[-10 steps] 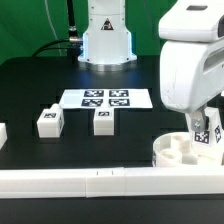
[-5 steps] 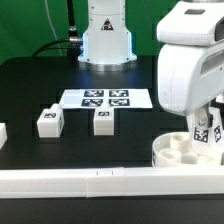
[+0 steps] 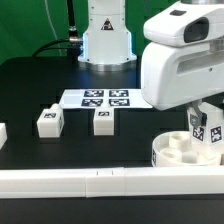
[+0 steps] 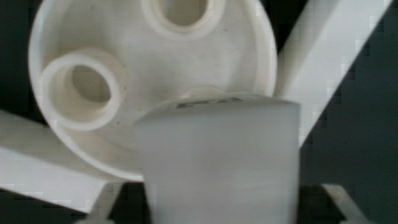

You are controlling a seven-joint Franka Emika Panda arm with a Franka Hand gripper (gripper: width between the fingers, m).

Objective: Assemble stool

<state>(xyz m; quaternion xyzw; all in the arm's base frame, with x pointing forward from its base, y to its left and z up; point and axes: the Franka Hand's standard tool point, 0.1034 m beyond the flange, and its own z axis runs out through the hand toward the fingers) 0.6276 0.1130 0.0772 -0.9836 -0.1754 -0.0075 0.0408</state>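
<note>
The round white stool disc (image 3: 176, 151) lies at the exterior view's lower right, with open socket holes on top. My gripper (image 3: 204, 124) is shut on one white tagged leg (image 3: 208, 132) and holds it upright at the disc's right part, its lower end at a socket. In the wrist view the held leg (image 4: 222, 160) fills the middle between my fingers (image 4: 125, 205), with the disc (image 4: 134, 120) and a socket hole (image 4: 86, 85) right behind it. Two more tagged legs (image 3: 48, 121) (image 3: 103, 120) lie loose on the black table to the left.
The marker board (image 3: 105, 98) lies flat behind the loose legs. A long white rail (image 3: 100, 181) runs along the front edge. A small white part (image 3: 2, 132) shows at the far left edge. The robot base (image 3: 105, 40) stands at the back.
The arm's white wrist body has turned in place. The held leg stays at the disc, but has turned about its upright axis.
</note>
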